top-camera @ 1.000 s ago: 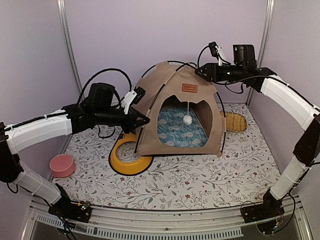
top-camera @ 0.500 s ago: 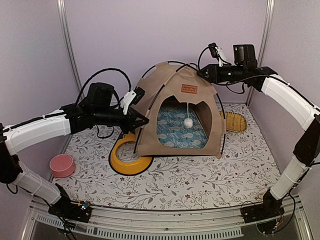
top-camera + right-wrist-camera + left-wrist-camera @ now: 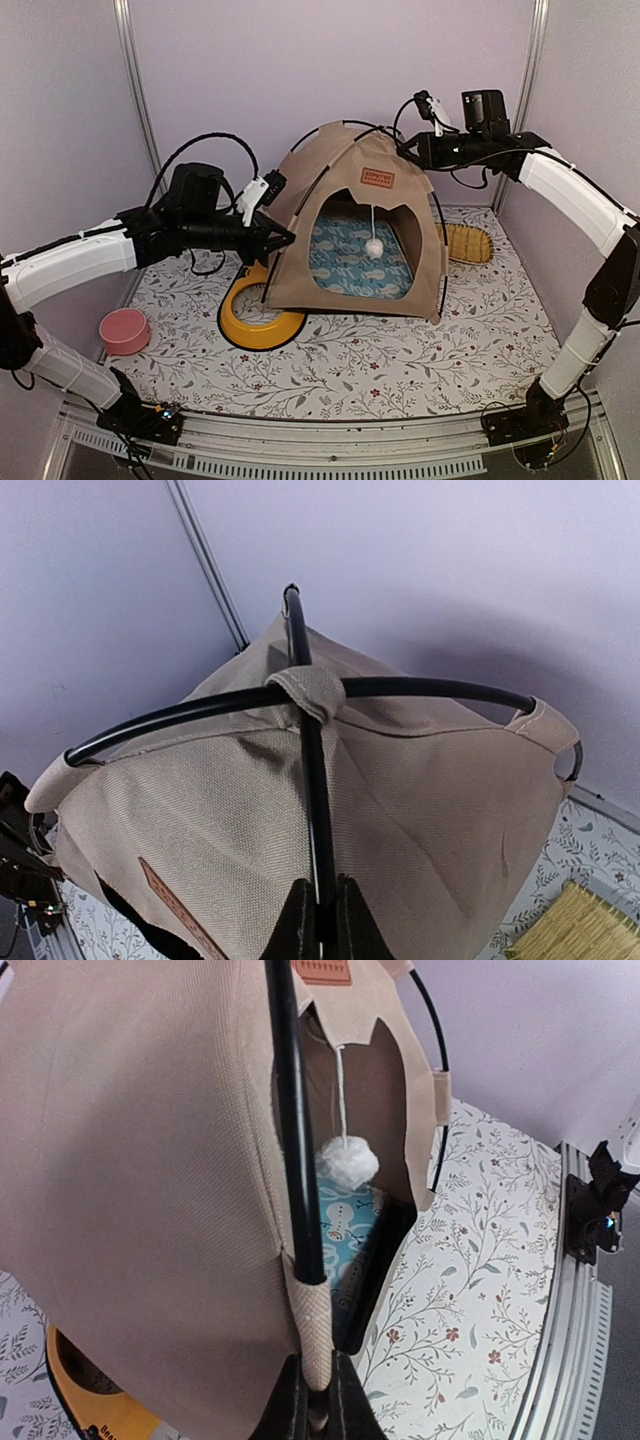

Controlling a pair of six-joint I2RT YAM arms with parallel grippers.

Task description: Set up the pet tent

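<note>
Overhead, one large beige fabric pet tent (image 3: pixel 350 215) is seen stood upright on the flower-printed table cover (image 3: pixel 400 370), its doorway turned toward the arm bases. The left gripper (image 3: pixel 287 240) is set partway up the tent's left front edge, the right gripper (image 3: pixel 406 147) near its peak. One yellow oval plastic tray (image 3: pixel 250 322) is partly covered by the tent's left edge. One round pink bowl (image 3: pixel 125 330) lies well to the tent's left, and one woven straw mat (image 3: pixel 470 243) lies just right of the tent.

From the left wrist, the left gripper is shown pinched tight on the beige sleeve (image 3: pixel 314 1328) partway up a thin black pole (image 3: pixel 290 1110). One white pom-pom (image 3: pixel 347 1163) is hung in the tent's doorway.

From the right wrist, the right gripper is shown closed narrowly about a pole, below the single fabric loop (image 3: pixel 308 688) where two poles are crossed.

As a judgement, the frame is best steadied by both grips together, and the tent settled squarely so that no corner is left raised.
</note>
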